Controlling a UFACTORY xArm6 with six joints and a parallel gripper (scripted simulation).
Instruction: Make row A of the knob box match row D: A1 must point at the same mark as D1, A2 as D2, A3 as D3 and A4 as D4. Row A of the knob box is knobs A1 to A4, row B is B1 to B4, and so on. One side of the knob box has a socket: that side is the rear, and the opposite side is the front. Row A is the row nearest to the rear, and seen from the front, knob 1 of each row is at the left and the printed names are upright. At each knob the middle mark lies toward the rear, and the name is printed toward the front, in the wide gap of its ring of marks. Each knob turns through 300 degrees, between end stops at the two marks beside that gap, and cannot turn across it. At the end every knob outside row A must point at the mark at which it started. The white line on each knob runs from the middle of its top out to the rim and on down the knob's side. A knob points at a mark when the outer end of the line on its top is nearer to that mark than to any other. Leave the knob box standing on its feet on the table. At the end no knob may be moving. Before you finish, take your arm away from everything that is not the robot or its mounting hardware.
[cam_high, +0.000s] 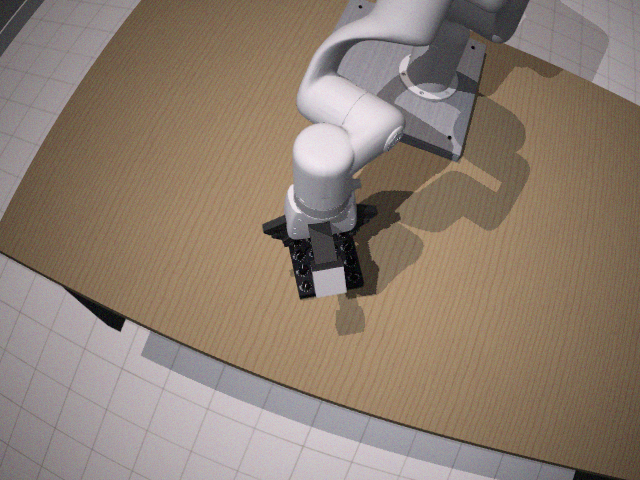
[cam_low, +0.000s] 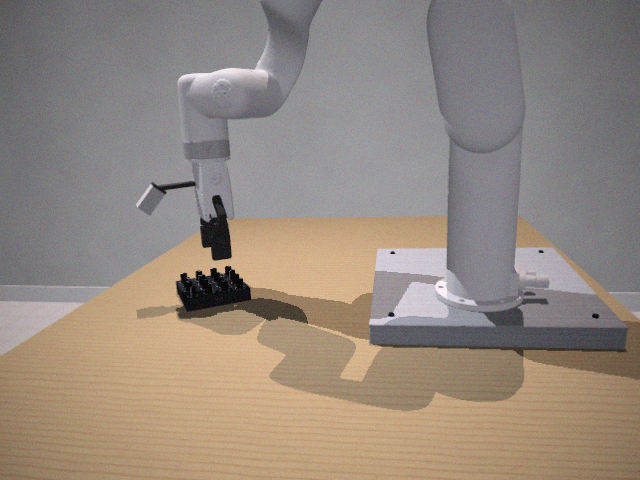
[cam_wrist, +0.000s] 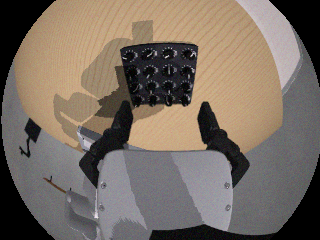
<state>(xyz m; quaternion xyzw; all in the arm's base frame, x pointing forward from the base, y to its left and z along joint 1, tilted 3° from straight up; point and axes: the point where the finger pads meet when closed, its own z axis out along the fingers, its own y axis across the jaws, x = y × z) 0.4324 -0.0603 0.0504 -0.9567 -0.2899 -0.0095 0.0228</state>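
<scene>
Wrist view: the gripper is wide open with nothing between its two dark fingers, which frame the lower edge of the picture. It hangs above the knob box, not touching it; the exterior view shows a clear gap of air between the fingertips and the knob tops.

The knob box is a flat black square block with sixteen small knobs in a four-by-four grid. It stands on the wooden table, well apart from the robot's grey base plate. In the top view the arm and its wrist camera housing hide most of the box, leaving only the knobs along its two side edges visible.

As a square, the box has no long axis. In the top view its edges sit slightly turned against the table's edge. No socket shows, and the printed names and white lines are too small to read, so front, rear and row A cannot be told from these pictures.

The likely risks from here: descending on a knob in the wrong row, because the rear side was misjudged; open fingers brushing and turning a neighbouring knob, since the knobs stand close together; or an off-centre grip pushing the light box across the table or tipping it off its feet.
</scene>
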